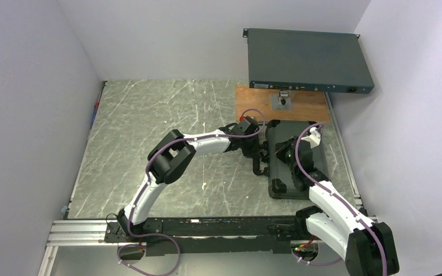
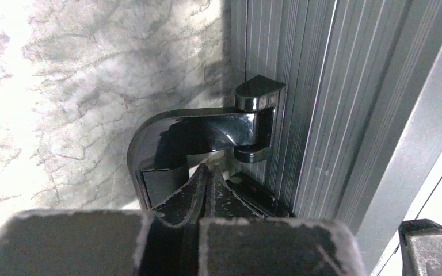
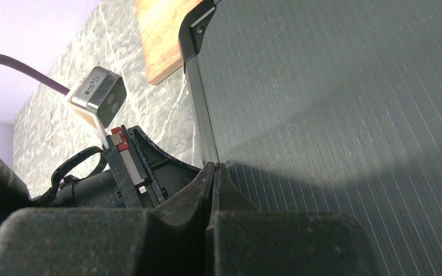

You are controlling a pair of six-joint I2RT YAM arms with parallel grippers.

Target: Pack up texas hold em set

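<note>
black case (image 1: 279, 187) | left hand (image 2: 207, 178) closed by handle (image 2: 207, 129) | right hand (image 3: 214, 172) closed over it

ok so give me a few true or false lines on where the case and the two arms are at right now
1. The black case lies shut on the table. True.
2. Both sets of jaws stand wide open. False: the left jaws and the right jaws are both shut, with nothing between them.
3. The left jaws are right by the case's handle. True.
4. Poker chips lie scattered over the table. False: no loose chips are in view.
5. The right jaws are above the wooden board. False: they are at the case's ribbed lid.
6. A dark rack-mount box sits beyond the board, at the far right. True.
</note>
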